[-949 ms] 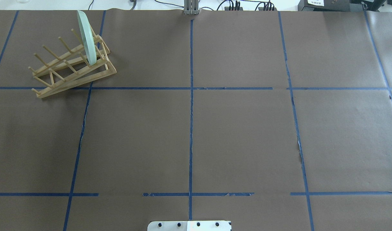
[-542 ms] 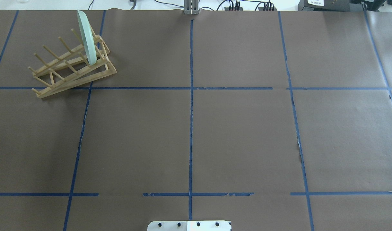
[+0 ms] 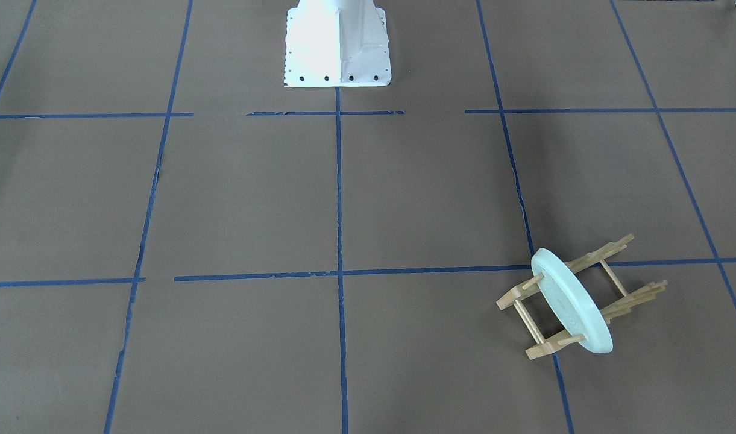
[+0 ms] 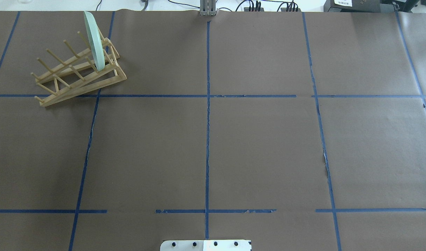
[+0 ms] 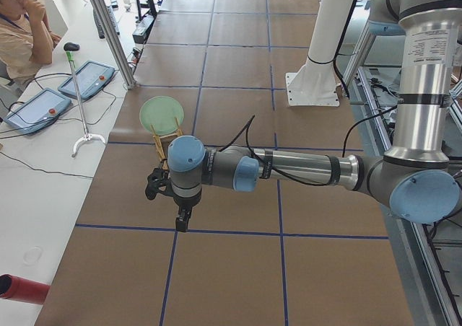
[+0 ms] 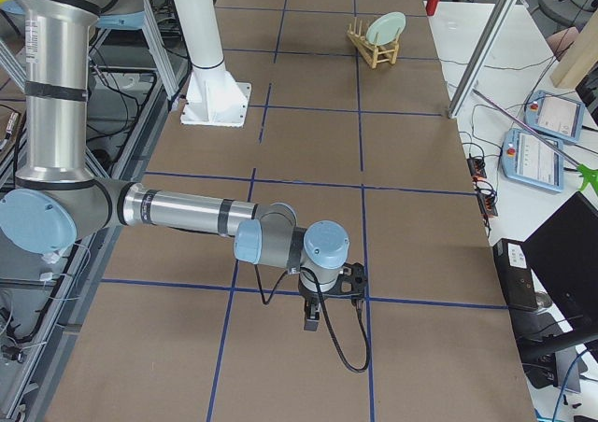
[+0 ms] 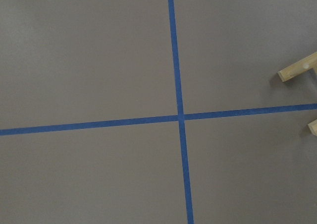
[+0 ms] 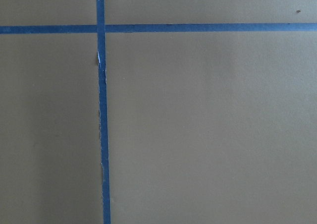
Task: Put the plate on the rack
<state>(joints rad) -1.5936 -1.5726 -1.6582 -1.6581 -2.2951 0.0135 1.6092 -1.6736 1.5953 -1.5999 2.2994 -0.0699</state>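
Observation:
The pale mint-green plate (image 4: 94, 42) stands on edge between the pegs at one end of the light-wood rack (image 4: 76, 78), at the far left of the table. Both also show in the front view, plate (image 3: 575, 307) and rack (image 3: 621, 301). Two rack rail ends (image 7: 297, 71) show at the right edge of the left wrist view. My left gripper (image 5: 182, 220) hangs over bare table short of the rack. My right gripper (image 6: 313, 317) hangs over bare table far from it. Both show only in the side views, so I cannot tell whether they are open or shut.
Brown paper with blue tape grid lines (image 4: 207, 122) covers the table. The white robot base (image 3: 336, 42) stands at the near middle edge. An operator (image 5: 22, 30) sits beyond the far edge beside control pendants (image 5: 86, 78) and cables.

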